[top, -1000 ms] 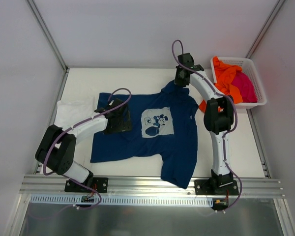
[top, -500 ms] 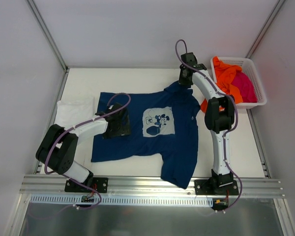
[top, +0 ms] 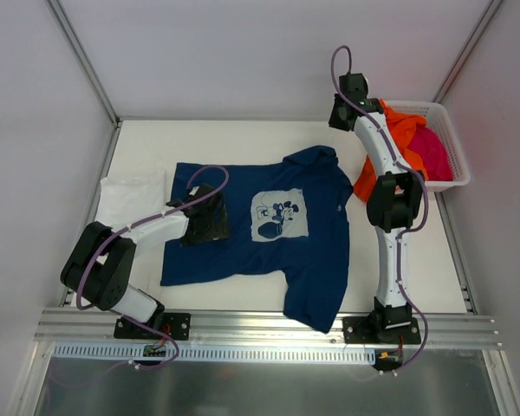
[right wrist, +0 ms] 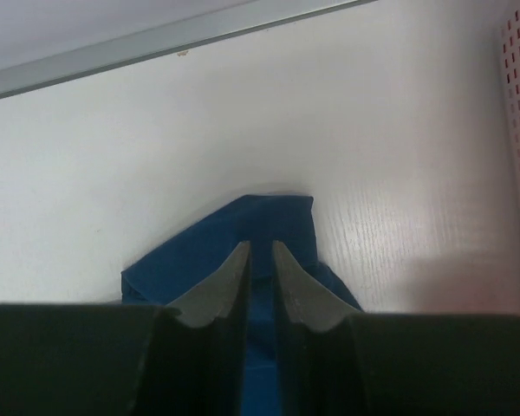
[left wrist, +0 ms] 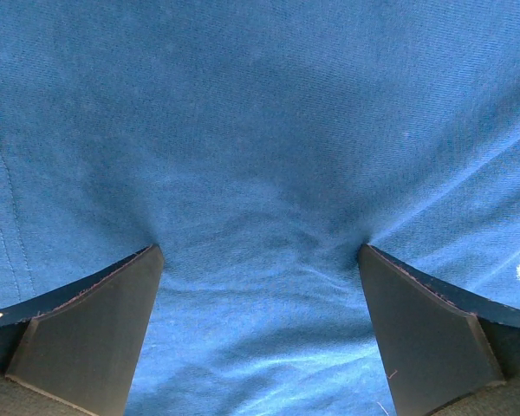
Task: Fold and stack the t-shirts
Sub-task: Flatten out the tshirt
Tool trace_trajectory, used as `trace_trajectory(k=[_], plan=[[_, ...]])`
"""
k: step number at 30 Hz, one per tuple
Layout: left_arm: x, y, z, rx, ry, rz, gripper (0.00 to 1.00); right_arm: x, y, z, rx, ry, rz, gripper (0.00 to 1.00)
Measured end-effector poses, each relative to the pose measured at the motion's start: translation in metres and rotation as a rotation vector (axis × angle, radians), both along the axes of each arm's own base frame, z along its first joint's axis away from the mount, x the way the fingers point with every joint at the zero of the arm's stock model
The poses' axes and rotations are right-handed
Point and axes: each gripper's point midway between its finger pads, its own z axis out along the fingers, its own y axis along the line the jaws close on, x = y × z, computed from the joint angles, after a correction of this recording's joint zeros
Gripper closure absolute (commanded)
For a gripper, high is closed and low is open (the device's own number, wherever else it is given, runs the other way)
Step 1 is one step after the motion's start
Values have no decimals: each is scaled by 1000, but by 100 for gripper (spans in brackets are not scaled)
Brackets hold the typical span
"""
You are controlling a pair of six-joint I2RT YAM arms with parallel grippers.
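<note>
The left gripper [top: 206,220] covers part of the navy blue cloth t-shirt [top: 243,247] toward the left edge of the table [top: 243,139]. The left wrist view shows one of its hems. The left arm [top: 147,227] hides a corner of the plain white cloth t-shirt [top: 128,196]. The orange cloth t-shirt [top: 409,135], crossed by the right arm [top: 390,251], buries most of the magenta cloth t-shirt [top: 436,152]. The detail of the pale chest print [top: 278,217] is clear enough to make out.

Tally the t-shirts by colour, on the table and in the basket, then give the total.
Navy blue t-shirt: 1
White t-shirt: 1
Orange t-shirt: 1
Magenta t-shirt: 1
Total: 4
</note>
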Motion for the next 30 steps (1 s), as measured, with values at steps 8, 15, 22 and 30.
trace_trajectory(k=[8,15,22,30], plan=[[0,0,0,-2,-1,2,1,-26,8,-47,41,133,44,58],[0,0,0,-2,-1,2,1,-73,28,-95,62,294,112,57],[0,0,0,-6,-8,2,1,-67,37,-80,102,243,129,56],[0,0,1,-7,-10,2,1,-66,59,-67,137,204,168,56]])
